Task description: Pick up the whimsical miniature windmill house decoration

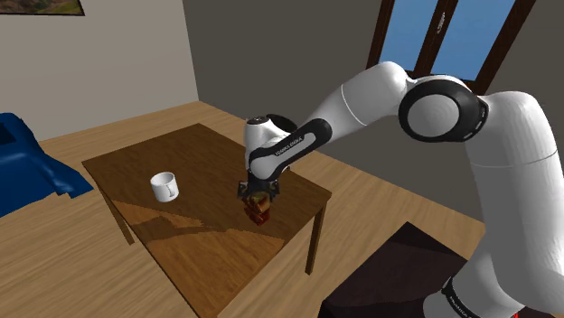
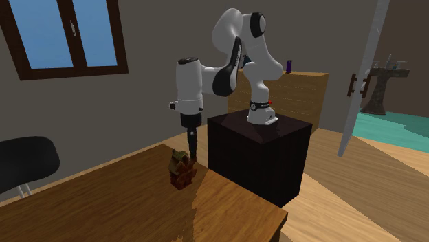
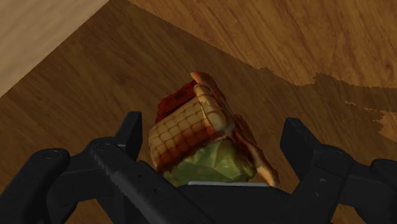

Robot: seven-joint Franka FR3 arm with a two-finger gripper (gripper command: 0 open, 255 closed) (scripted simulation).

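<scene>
Your gripper (image 3: 214,128) straddles the windmill house (image 3: 186,130), fingers apart, seemingly not touching; close off-centre and you may topple it.

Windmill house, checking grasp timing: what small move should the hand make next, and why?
Probably close the hand. In the wrist view the windmill house sits between the open fingers, with a gap on each side, and it rests on the table.
</scene>
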